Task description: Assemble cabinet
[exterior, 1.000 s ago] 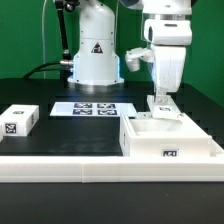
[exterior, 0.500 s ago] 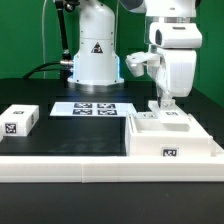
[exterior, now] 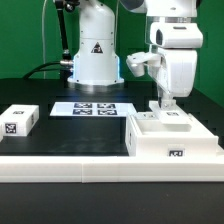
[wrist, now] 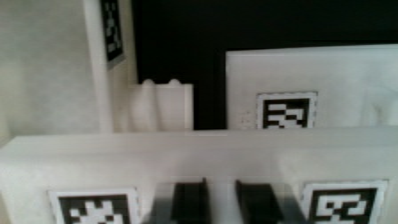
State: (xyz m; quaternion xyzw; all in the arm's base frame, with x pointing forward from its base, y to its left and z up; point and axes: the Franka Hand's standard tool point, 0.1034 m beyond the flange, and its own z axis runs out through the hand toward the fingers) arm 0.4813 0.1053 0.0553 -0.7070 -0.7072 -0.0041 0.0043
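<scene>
The white cabinet body (exterior: 172, 140), an open box with a tag on its front, stands at the exterior view's right. My gripper (exterior: 165, 103) holds a separate tagged white piece over it. In the wrist view the two dark fingers (wrist: 185, 205) stand close together with the held white piece (wrist: 107, 165) filling the gap between them, a tag on either side of the gripper (wrist: 221, 192). Beyond the held piece lie a tagged white panel (wrist: 294, 95) and a small ribbed white piece (wrist: 164, 105). A small tagged white panel block (exterior: 18, 120) lies at the exterior view's left.
The marker board (exterior: 92, 108) lies flat mid-table in front of the robot's base (exterior: 95, 55). A white ledge (exterior: 60, 165) runs along the table's front edge. The table top is black.
My gripper has moved toward the exterior view's right, and the cabinet body has shifted the same way with it, a little more in the last half second.
</scene>
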